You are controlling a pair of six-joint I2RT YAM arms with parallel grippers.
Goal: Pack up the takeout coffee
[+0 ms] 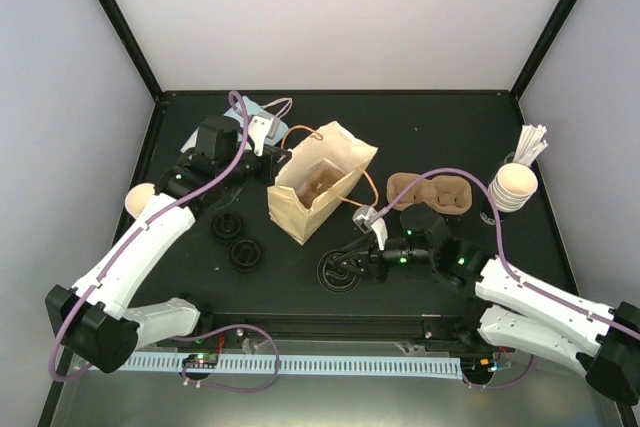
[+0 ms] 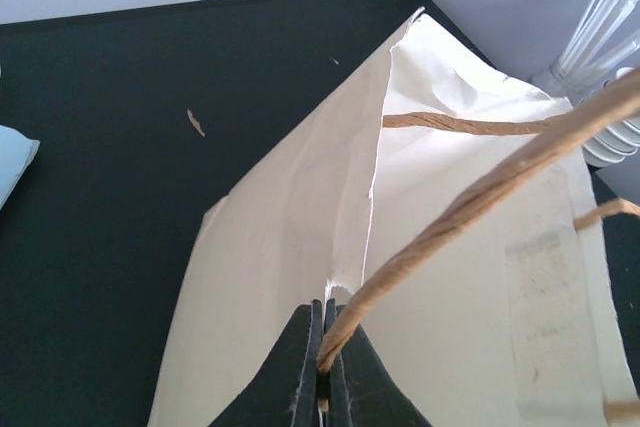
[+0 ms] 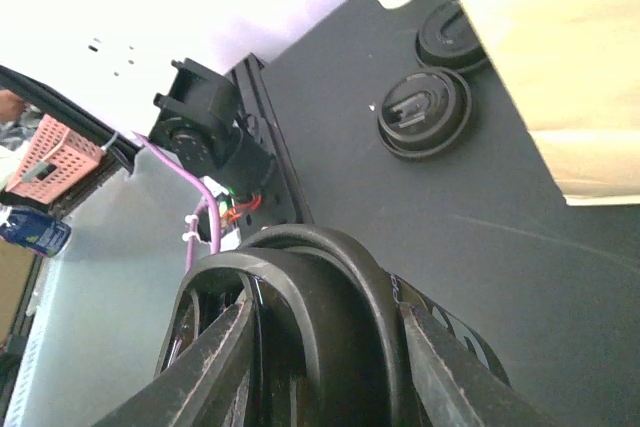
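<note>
1. The takeout coffee [image 1: 138, 197] stands at the left edge of the desk [image 1: 440, 127]. The left arm partly hides it, and it is well apart from the paper bag [image 1: 320, 182].
2. The paper bag stands open in the middle of the desk, mouth up. Something brown shows inside, but what it is cannot be told.
3. The left gripper [image 2: 323, 347] is at the bag's back left side. Its fingers are pressed together, pinching the bag's twine handle [image 2: 470, 209].
4. The right gripper [image 3: 322, 317] is raised near the front edge of the desk, in front of the bag. Its fingers stand partly apart, one on each side of a black lid [image 3: 300, 257], clasping it.
5. Two loose lids [image 1: 236, 239] lie flat just beside each other toward the front left, between the bag and the left arm.
6. A brown pulp carrier [image 1: 430, 192] lies to the right of the bag. A stack of cups [image 1: 515, 187] with white sticks stands near the right edge.
</note>
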